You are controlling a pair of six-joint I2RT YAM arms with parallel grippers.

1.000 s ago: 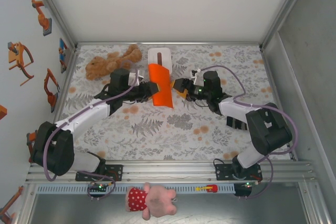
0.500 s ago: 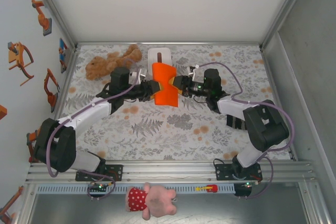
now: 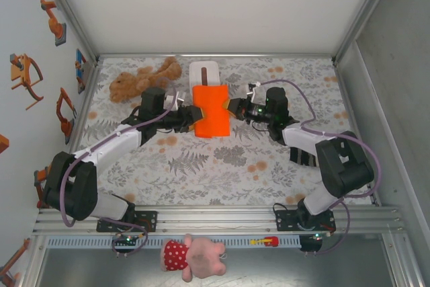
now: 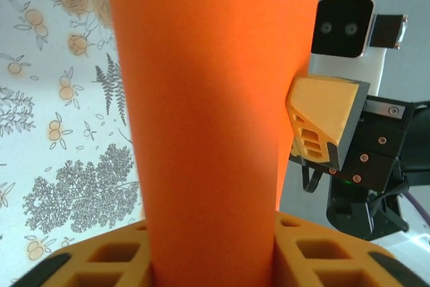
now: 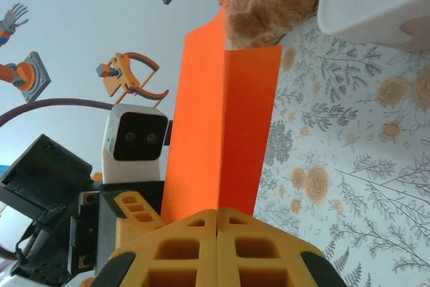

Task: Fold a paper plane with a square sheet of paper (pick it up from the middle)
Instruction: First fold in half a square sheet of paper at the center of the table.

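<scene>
"Orange paper (image 3: 211, 112) is the bright thing in the middle, isn't it? Where exactly does it sit?"

"Yes. Seen from above, it hangs between the two arms over the far half of the table (image 3: 222, 166), which has a floral cloth. Its far edge comes just in front of a white tissue box (image 3: 203, 72). A brown teddy (image 3: 144, 78) lies to the left of the box, apart from the paper."

"Who is holding it?"

"Both arms. The left gripper (image 3: 193, 113) meets the paper's left edge and the right gripper (image 3: 231, 107) its right edge. In the right wrist view the yellow fingers (image 5: 181, 250) are clenched flat together. The paper rises out of the seam between them, pinched there. It is folded: two flaps meet along a sharp crease."

"And the left side?"

"In the left wrist view its fingers (image 4: 322, 257) stand apart. The paper fills the gap and touches both inner faces (it looks curved, like a broad band), so they grasp it from either side. One finger of the right gripper shows at the paper's far edge, touching it."

"Anything else?"

"A pink toy (image 3: 195, 258) in a red spotted dress lies on the metal ledge at the near edge, well apart from the paper."
</scene>
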